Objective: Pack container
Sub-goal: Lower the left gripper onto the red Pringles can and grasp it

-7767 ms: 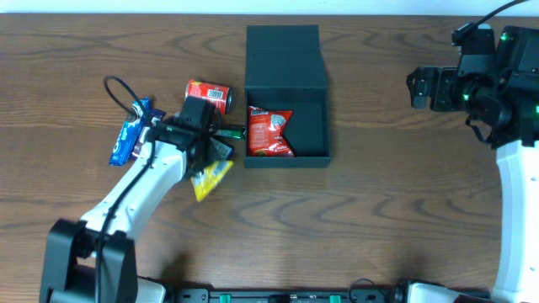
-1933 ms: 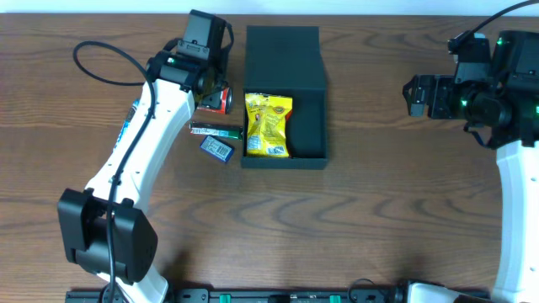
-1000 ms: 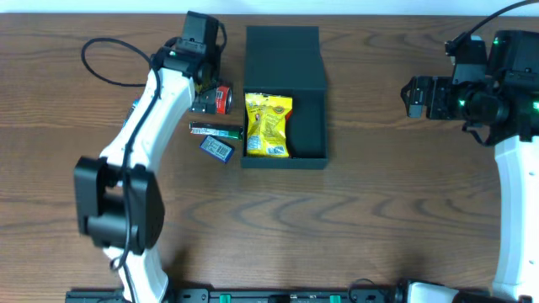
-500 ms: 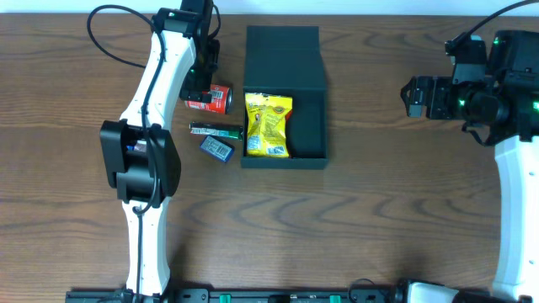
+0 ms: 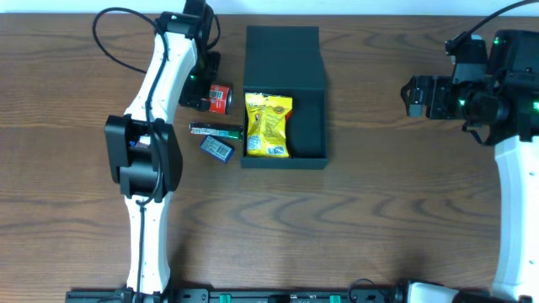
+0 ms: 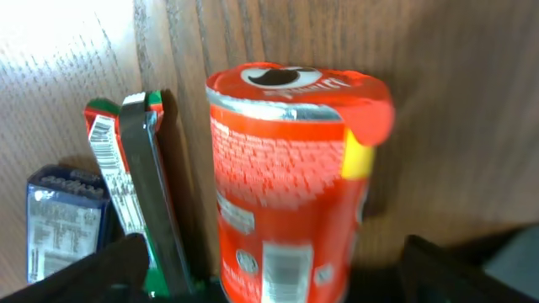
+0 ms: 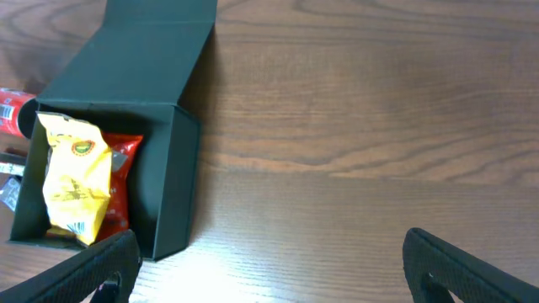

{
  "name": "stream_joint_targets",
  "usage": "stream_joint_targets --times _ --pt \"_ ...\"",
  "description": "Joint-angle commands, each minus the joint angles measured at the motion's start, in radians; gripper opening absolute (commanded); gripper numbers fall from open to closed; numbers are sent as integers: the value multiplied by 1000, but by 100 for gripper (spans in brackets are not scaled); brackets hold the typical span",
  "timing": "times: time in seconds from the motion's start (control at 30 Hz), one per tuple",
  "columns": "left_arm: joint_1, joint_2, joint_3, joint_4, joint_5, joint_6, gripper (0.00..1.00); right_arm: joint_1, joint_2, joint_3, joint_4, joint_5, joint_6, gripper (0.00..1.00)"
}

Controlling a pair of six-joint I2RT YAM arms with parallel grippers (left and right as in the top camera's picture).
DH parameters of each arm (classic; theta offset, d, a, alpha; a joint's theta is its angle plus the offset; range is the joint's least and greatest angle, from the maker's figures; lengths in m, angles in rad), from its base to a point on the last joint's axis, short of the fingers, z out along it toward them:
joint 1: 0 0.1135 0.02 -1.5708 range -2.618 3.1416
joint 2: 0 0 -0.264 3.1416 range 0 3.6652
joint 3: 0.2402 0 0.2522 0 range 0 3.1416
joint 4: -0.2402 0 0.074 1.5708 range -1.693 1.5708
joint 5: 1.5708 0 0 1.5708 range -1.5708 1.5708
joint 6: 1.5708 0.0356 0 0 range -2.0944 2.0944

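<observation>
**A:** Container [image 5: 310, 122], on table, lid open; yellow packet [image 5: 268, 124] inside. Red can [image 5: 219, 98] just left of container.

**B:** Step: fetching can. Left gripper [image 5: 202, 91] wide open astride it, gripping nothing; next, close. Right gripper [image 5: 414, 94] spread, empty.

Yellow packet [image 5: 268, 124]: was on the table left of the container [image 5: 285, 55], now inside it, lying over the red packet [image 7: 125, 189]; left arm swung from the near-left of the table out to the far edge; left gripper [image 5: 205, 91] now at the red can [image 5: 221, 98], jaws spread to either side of it in the wrist view; green stick [image 5: 216, 130] and small blue packet [image 5: 217, 147], earlier partly under the gripper, now uncovered
</observation>
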Motion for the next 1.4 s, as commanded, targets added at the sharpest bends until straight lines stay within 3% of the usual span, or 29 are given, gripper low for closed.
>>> stream_joint_targets --times 0.0,1.37 --pt "7 43 21 -6 -4 14 93 -7 3 6 -8 -8 16 99" --pt "8 97 -19 39 -105 75 88 -7 3 6 -19 -8 16 99"
